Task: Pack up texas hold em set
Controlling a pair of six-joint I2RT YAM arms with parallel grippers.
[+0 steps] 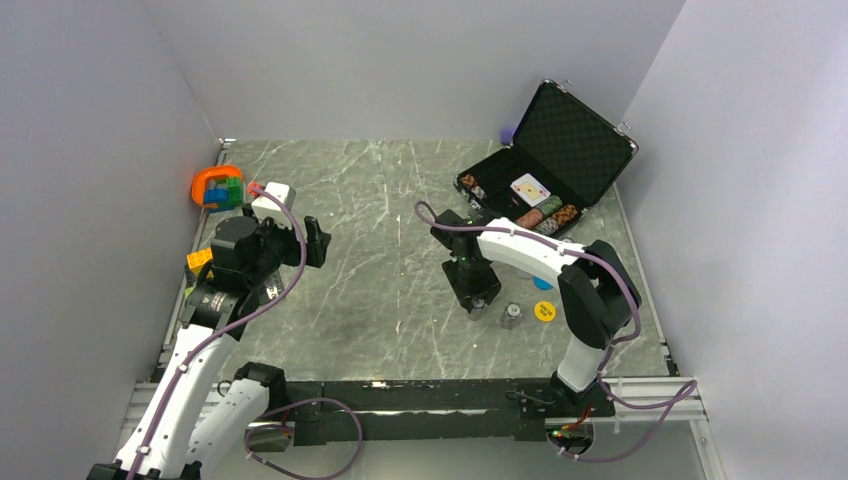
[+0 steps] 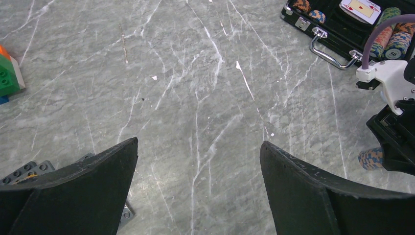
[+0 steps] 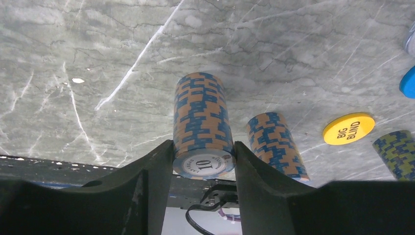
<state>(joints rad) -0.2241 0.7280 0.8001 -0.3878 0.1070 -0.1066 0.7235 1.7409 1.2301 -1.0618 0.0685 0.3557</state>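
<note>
The black case (image 1: 577, 128) stands open at the back right, with a card deck (image 1: 530, 189) and chip stacks (image 1: 548, 213) in its base. In the right wrist view my right gripper (image 3: 203, 147) has both fingers pressed against the top of an upright blue-and-orange chip stack (image 3: 200, 120) marked 10, which stands on the table. A second such stack (image 3: 274, 142) stands just beside it. A yellow "BIG BLIND" disc (image 3: 348, 128), a blue disc (image 3: 408, 82) and a greenish stack (image 3: 399, 152) lie further right. My left gripper (image 2: 198, 147) hangs open over bare table, far left of the case.
An orange ring with coloured blocks (image 1: 217, 187) sits at the back left by the wall. A purple object (image 1: 508, 133) shows behind the case. Walls close in the table on three sides.
</note>
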